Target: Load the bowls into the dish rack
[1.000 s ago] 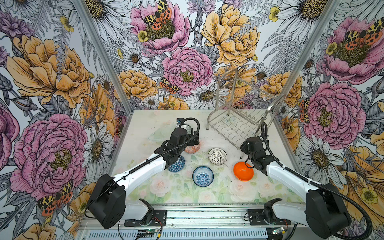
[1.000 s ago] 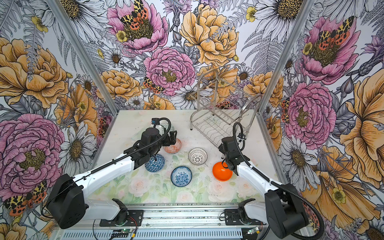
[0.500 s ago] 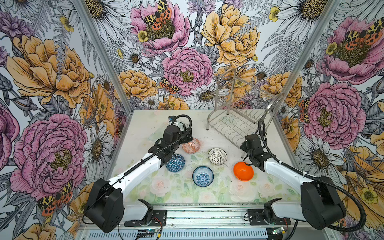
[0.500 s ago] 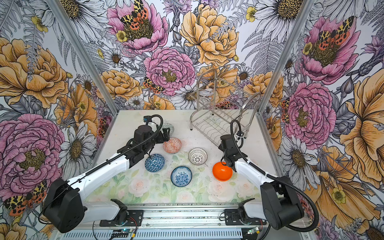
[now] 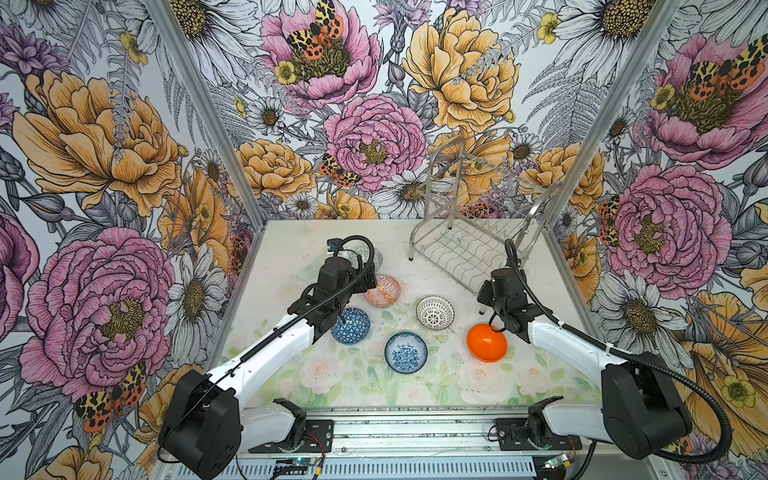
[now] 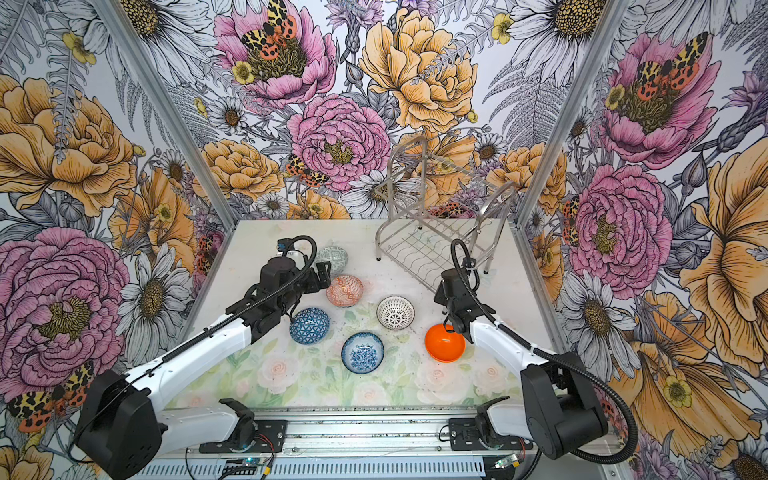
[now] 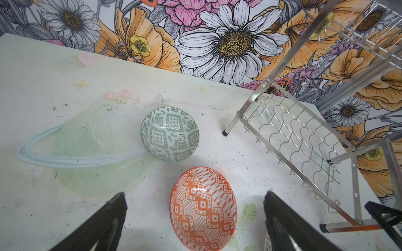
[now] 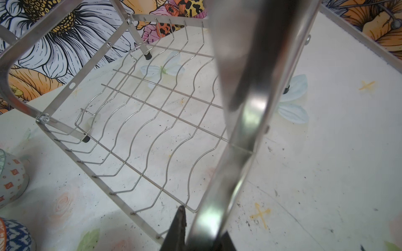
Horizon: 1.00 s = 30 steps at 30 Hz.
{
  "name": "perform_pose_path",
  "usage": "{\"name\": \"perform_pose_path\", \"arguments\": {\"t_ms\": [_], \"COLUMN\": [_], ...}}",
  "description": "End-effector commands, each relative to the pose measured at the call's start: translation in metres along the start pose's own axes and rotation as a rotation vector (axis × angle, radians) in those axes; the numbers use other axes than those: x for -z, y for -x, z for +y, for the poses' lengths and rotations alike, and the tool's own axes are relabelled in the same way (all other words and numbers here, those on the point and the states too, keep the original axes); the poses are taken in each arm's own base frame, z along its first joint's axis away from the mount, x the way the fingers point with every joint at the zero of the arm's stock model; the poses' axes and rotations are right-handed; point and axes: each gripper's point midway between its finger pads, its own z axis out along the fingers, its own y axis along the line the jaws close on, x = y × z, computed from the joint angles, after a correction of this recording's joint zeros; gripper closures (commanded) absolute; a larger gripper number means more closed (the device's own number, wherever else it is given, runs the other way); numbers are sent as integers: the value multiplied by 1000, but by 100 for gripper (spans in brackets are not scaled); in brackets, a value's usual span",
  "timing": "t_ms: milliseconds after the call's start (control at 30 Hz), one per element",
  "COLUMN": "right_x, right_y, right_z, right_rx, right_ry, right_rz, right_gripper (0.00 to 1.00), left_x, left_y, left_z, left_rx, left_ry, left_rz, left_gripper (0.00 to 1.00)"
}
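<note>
The steel dish rack (image 5: pixel 469 253) (image 6: pixel 424 249) stands at the back right. My right gripper (image 5: pixel 484 297) (image 8: pixel 203 234) is shut on the rack's near frame tube (image 8: pixel 243 121), which fills its wrist view. Six bowls sit on the table: grey-green (image 6: pixel 334 257) (image 7: pixel 169 133), orange-white (image 5: pixel 384 291) (image 7: pixel 203 208), blue triangle-patterned (image 5: pixel 352 326), blue floral (image 5: pixel 406 352), black-and-white lattice (image 5: pixel 435 312) and plain orange (image 5: pixel 486 343). My left gripper (image 5: pixel 365 282) (image 7: pixel 194 193) hangs open over the near side of the orange-white bowl, holding nothing.
Floral-printed walls (image 5: pixel 124 166) close the table in on three sides, with metal corner posts (image 5: pixel 208 112). The rack's lower wire shelf (image 8: pixel 152 113) holds nothing. A metal rail (image 5: pixel 395 432) with both arm bases runs along the front edge.
My right gripper has closed on the rack's frame tube. My left gripper has shifted a little to the left, uncovering more of the orange-white bowl. The bowls have not moved.
</note>
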Motion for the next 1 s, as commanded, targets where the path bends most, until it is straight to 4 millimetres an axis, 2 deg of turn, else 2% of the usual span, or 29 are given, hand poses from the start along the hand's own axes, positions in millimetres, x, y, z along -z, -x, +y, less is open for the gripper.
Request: {"name": "perform_pose_path", "arguments": {"t_ms": [0,133,233,367,500,667,833,967], "right_x": [6,12,15,16,9,6,11,5], "right_y": [-13,-18,-26,-36,-45,-48,-47,-46], "right_z": [13,3,3,12,17,36,45,44], "right_rx": [106,76,97,174,218,306,342,352], "right_ry": [77,58,87,177,223,331,393,391], "right_rz": [65,55,74,126,182,229,243,270], "right_gripper": [82,82,86,86,85,86,89,89], "left_x": [4,1,-2,-6,-12,-14,-13,-15], "left_y": [0,-3,-4,-5,-5,-2,-2,-4], "left_z": [12,14,12,9,9,7,9,15], "left_rx": [30,40,46,43,42,46,45,55], "left_ry": [39,46,44,43,46,46,59,79], "left_rz": [-15,-13,-7,-2,1,0,-2,-2], "left_gripper": [2,1,2,1,1,1,1,1]}}
